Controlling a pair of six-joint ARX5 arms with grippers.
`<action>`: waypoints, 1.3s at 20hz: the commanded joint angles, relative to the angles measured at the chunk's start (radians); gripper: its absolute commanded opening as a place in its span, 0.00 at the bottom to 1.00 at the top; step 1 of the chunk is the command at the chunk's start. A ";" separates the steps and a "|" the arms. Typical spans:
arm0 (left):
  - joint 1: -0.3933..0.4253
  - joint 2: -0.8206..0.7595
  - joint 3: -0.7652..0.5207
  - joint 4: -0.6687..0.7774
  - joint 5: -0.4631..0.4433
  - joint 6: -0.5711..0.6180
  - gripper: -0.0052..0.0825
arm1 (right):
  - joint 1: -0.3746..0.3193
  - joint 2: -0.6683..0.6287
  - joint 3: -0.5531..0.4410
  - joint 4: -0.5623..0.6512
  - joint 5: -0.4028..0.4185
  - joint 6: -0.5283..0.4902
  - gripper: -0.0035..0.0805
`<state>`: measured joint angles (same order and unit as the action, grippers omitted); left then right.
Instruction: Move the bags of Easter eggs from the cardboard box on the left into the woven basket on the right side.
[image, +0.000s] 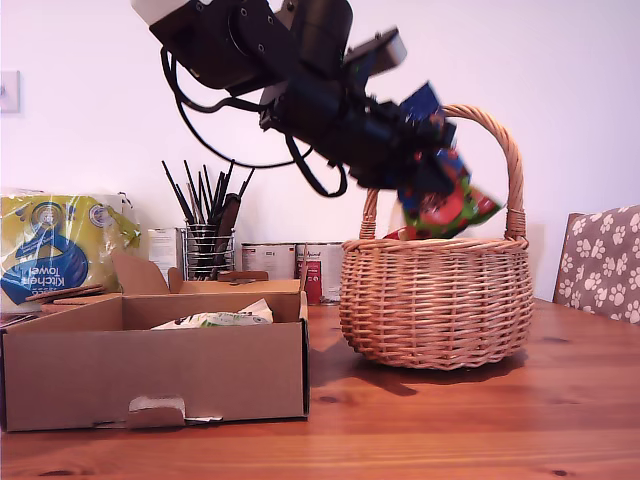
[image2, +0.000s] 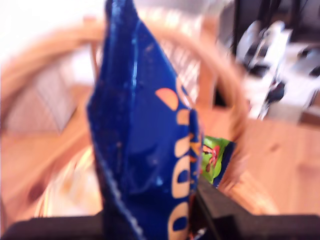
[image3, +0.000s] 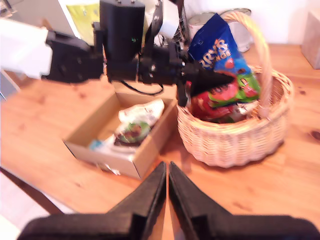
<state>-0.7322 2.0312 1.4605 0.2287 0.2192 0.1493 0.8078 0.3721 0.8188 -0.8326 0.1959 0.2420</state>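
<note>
My first gripper hangs over the woven basket, at the exterior view's right, shut on a dark blue bag of Easter eggs with orange lettering. The bag sits under the basket's arched handle. The bag's red and green lower part shows above the basket's rim. A white-green bag lies in the cardboard box at the exterior view's left. My second gripper is shut on nothing, high above the table in front of box and basket.
Behind the box stand a yellow-blue kitchen towel pack, a wire pot of black pens and tins. A paw-print chair back is at the exterior view's right edge. The wooden table runs in front of the basket.
</note>
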 joint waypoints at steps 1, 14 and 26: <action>-0.010 0.026 0.000 0.003 -0.023 0.010 0.65 | 0.008 0.002 -0.005 0.001 0.006 -0.006 0.03; 0.001 -0.189 0.106 -0.515 -0.027 0.061 0.49 | 0.008 0.003 -0.005 0.001 0.005 -0.006 0.03; 0.173 -0.438 -0.236 -0.561 0.114 0.086 0.04 | 0.009 0.032 -0.005 0.055 -0.078 -0.027 0.03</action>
<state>-0.5674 1.6306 1.2369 -0.3626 0.3252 0.2379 0.8135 0.3862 0.8188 -0.7914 0.1280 0.2184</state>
